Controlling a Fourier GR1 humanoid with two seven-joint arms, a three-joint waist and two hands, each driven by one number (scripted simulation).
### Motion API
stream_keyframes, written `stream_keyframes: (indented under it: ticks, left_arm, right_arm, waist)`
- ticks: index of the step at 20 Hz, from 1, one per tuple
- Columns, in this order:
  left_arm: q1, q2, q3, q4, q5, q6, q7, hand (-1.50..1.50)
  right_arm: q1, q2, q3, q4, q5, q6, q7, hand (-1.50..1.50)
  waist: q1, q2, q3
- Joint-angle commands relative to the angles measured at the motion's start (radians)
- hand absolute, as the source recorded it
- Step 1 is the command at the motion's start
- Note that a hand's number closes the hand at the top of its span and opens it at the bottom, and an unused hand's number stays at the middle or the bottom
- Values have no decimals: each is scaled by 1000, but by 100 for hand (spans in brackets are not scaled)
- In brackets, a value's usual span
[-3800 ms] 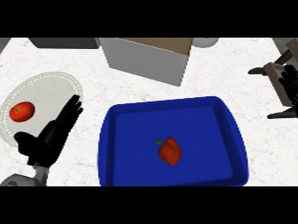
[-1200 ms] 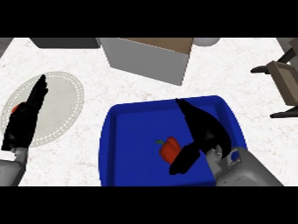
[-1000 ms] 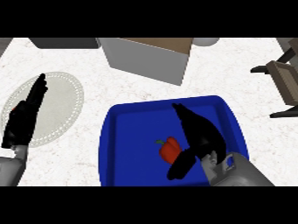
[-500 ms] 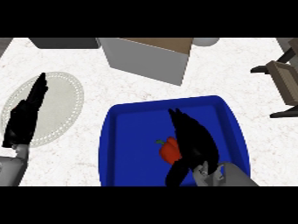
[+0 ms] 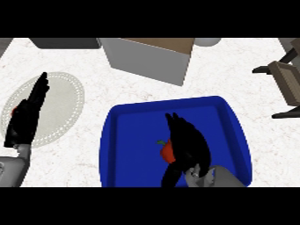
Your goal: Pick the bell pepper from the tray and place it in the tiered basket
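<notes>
In the head view you see the right hand [image 5: 186,143] has moved left over the blue tray [image 5: 123,132], its fingers [image 5: 178,128] still straight beside the bell pepper [image 5: 167,150] still lying there, so grasping it comes next.

Two black hands, the left hand [image 5: 26,118] and the right hand [image 5: 188,143], each with slim tapering fingers, join smooth grey forearms.

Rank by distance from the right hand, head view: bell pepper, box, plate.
1. Bell pepper: in the blue tray, against the right hand.
2. Box: up the counter, behind the tray.
3. Plate: far left, under the left hand.
</notes>
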Motion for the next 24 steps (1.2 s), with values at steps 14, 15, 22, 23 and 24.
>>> stream_keyframes:
  ticks: [14,15,22,23,24]
  left_arm:
    - [28,-43,71,-20,-51,-66,-34,0]
    - [20,-50,85,29,-50,-62,-54,0]
    - [-6,-91,64,-49,-96,-76,56,0]
    - [3,-97,69,-50,-100,-68,44,0]
    - [31,-88,68,-120,-85,-80,96,0]
  right_arm:
    - [65,102,-97,128,97,86,-22,-150]
    - [18,113,-60,206,79,10,-17,-150]
    - [57,114,-29,219,51,5,-29,-150]
    - [-45,114,-72,345,-14,-7,-53,-150]
    - [11,114,-29,368,-4,-40,-96,150]
  waist:
    - [1,0,0]
    - [3,1,0]
    - [0,0,0]
    - [6,2,0]
    - [8,1,1]
